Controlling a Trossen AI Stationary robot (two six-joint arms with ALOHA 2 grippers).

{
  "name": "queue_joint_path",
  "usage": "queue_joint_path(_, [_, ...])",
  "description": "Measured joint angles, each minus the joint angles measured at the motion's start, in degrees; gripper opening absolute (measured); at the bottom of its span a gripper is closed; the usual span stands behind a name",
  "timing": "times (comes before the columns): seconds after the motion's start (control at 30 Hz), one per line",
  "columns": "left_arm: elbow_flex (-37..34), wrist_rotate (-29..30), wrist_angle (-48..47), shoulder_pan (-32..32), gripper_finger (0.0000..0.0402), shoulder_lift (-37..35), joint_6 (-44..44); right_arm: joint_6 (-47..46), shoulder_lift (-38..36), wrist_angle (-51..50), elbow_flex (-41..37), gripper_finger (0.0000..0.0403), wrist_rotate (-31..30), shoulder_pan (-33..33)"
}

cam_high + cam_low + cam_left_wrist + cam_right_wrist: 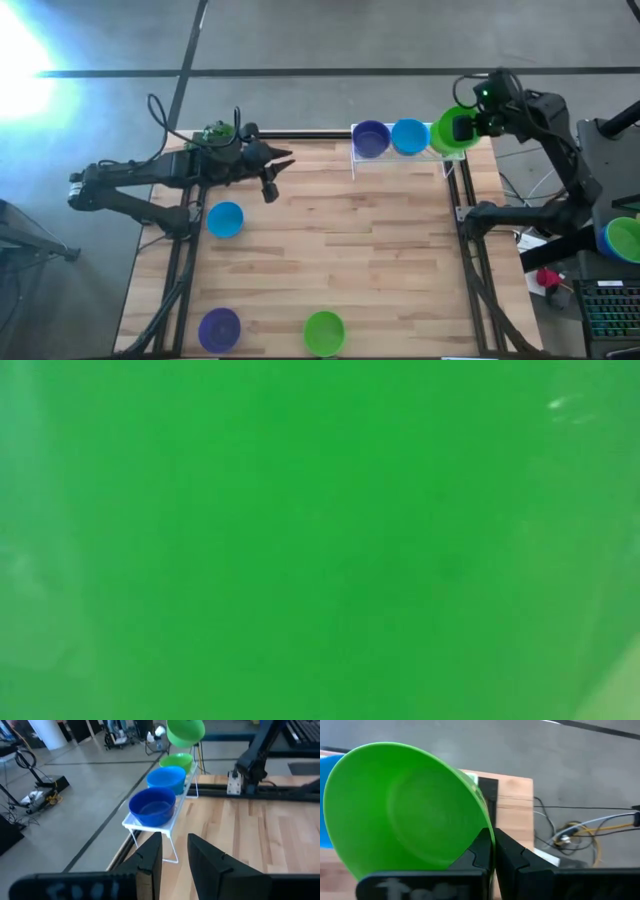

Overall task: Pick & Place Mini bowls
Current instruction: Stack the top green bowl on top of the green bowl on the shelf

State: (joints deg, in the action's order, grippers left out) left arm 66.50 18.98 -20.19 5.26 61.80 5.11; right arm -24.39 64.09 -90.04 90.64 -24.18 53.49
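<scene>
On the rack (400, 157), maybe three bowls (409, 137).

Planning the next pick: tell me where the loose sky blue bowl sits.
In the high view, the loose sky blue bowl sits on the table's left side, just below the left end effector, with the purple bowl at the near edge.

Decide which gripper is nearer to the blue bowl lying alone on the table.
Left. The left gripper hovers just beyond the lone blue bowl, while the right gripper holds a green bowl over the white rack at the far right corner.
</scene>
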Motion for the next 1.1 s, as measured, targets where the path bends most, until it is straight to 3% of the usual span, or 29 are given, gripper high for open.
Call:
queue_joint_path(0.23, [-0.02, 1.17, 3.33, 0.02, 0.0087, 0.0, 3.31, 2.56, 3.31, 1.02, -0.4, 0.0008, -0.78, 2.45])
queue_joint_path(0.43, [0.0, 5.46, 5.36, 0.18, 0.0087, 0.0, 6.99, 0.46, 5.72, 1.27, -2.02, 0.0008, -1.53, 2.45])
queue_joint_path(0.67, [-0.01, 6.55, 5.45, 0.35, 0.0087, 0.0, 10.31, -2.5, 8.38, 2.16, -3.2, 0.0008, -1.51, 2.43])
queue_joint_path(1.1, [0.31, 8.46, 5.27, 0.66, 0.0087, 0.0, 12.04, -3.94, 8.83, 1.51, -3.22, 0.0008, -0.66, 2.43])
